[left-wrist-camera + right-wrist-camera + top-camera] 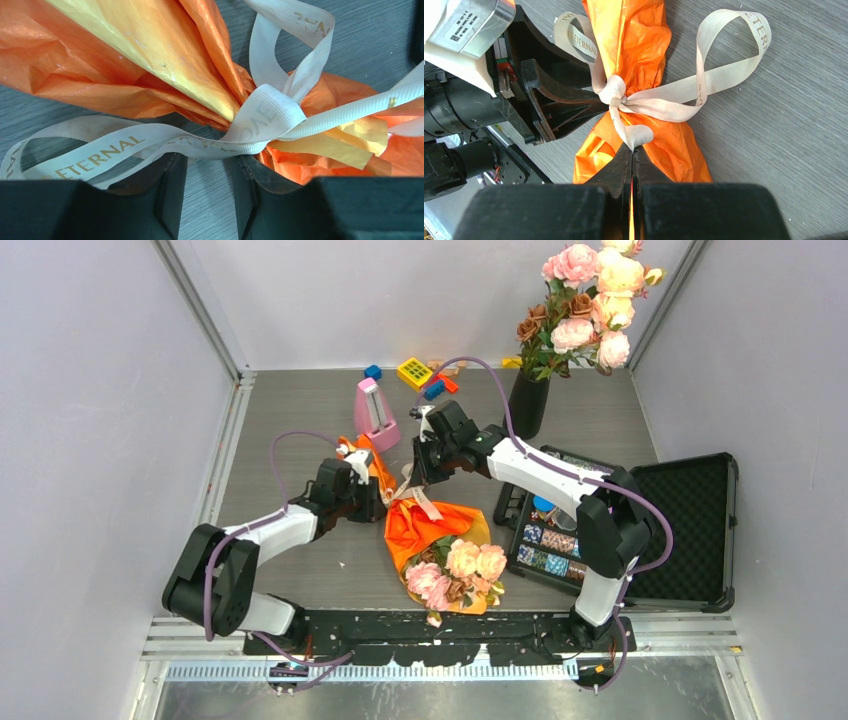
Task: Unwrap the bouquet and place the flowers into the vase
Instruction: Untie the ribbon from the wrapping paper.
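Looking across my three feeds, I have the bouquet (440, 540) lying on its side mid-tabletop (300, 440). Its roses (455, 570) point toward the arm bases and its tied neck sits between the two arms. The vase (528, 405) stands upright at the far right, well apart, and already carries a bunch of blooms.

The right end effector (632, 149) has its fingers pressed together on the short tail of the ribbon (724, 75), just below the knot (616, 95). The left end effector (209, 161) sits part-spread beside the neck, with bare tabletop showing in its gap and nothing clamped that I can see.

I judge the whole bundle light, so it will slide or lift if I tug one-sided. The orange paper (634, 40) is thin, crinkled and translucent where it catches light. It should crush easily and tear under a hard pull, and it gives little to brace against. The ribbon is flat, ribbed, cream fabric with gilt lettering, limp and a little slick, tied in a bow with broad loops. A tail is the right place to pull, with the neck pinned close to the knot. The fabric petals look soft and forgiving, so later I'd take the stems rather than the heads.
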{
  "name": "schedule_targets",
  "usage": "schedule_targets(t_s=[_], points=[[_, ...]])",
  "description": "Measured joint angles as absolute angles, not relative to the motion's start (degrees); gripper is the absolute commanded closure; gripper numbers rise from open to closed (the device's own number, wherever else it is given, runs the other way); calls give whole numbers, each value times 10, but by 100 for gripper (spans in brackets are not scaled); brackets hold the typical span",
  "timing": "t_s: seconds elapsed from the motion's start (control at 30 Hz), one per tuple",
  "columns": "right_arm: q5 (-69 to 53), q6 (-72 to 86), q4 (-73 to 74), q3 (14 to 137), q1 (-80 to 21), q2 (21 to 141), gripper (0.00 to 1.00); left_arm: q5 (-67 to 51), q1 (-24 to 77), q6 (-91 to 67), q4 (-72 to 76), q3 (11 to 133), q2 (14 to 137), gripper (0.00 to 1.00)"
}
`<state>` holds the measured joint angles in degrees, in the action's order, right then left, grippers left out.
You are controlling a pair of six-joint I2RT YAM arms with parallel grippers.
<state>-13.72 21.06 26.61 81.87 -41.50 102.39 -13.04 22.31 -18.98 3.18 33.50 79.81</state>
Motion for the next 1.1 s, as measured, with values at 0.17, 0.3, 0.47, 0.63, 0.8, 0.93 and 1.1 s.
schedule_targets(t_s=[0.17,0.3,0.47,0.63,0.8,0.93,1.1], points=[[-139,206,271,823,-415,1027,100,-132,228,-190,32,335,798,82],[-140,202,275,825,-415,1029,100,-138,229,-190,32,335,798,94],[-141,195,278,828,-415,1029,100,-141,229,-193,25,335,781,100],[-137,177,298,844,-415,1029,100,-141,229,-200,-22,347,756,100],[-111,152,324,868,-421,1035,100,-144,229,-210,-81,383,756,100],[-77,131,351,895,-433,1053,100,-145,229,-222,-114,396,756,100],[-20,102,387,936,-466,1082,100,-146,229,-239,-144,396,756,100]])
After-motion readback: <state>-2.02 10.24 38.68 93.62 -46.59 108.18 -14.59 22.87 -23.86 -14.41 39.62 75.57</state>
